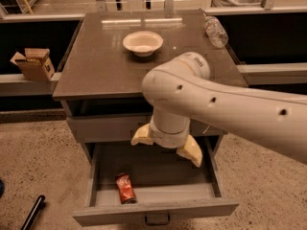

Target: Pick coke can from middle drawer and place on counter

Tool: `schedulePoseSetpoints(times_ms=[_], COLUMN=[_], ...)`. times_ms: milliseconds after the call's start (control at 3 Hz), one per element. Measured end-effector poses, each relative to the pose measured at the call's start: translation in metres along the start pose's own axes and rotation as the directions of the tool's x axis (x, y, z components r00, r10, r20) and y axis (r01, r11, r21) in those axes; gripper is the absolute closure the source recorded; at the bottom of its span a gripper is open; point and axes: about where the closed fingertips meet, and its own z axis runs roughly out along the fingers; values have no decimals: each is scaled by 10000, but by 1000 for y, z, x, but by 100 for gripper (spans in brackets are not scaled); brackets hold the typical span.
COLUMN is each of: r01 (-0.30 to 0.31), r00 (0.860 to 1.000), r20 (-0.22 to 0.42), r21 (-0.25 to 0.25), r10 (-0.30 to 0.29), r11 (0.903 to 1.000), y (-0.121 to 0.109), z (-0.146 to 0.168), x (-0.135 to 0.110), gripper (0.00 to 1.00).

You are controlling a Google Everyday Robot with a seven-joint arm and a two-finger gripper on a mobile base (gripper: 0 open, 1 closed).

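The coke can (125, 188) is red and lies on its side in the front left part of the open middle drawer (153, 210). My gripper (168, 144) hangs over the drawer's rear middle, above and to the right of the can and apart from it. Its two cream fingers (192, 150) are spread open and hold nothing. The white arm reaches in from the right and hides part of the drawer above. The grey-brown counter (100, 66) tops the cabinet.
A white bowl (143, 42) sits on the counter's far middle. A clear plastic bottle (214, 30) lies at its far right edge. A cardboard box (33, 63) stands on a ledge to the left. A black rod (32, 212) lies on the floor at lower left.
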Motion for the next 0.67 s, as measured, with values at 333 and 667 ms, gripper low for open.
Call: schedulePoseSetpoints(times_ms=[333,667], r01=[139,139], r00=[9988,9988], r20=[459,458], r21=[73,73], r10=[-142,-143], r11=[9999,9999], y=[-26,-26], z=[73,73], x=[5,5], gripper=[0,0])
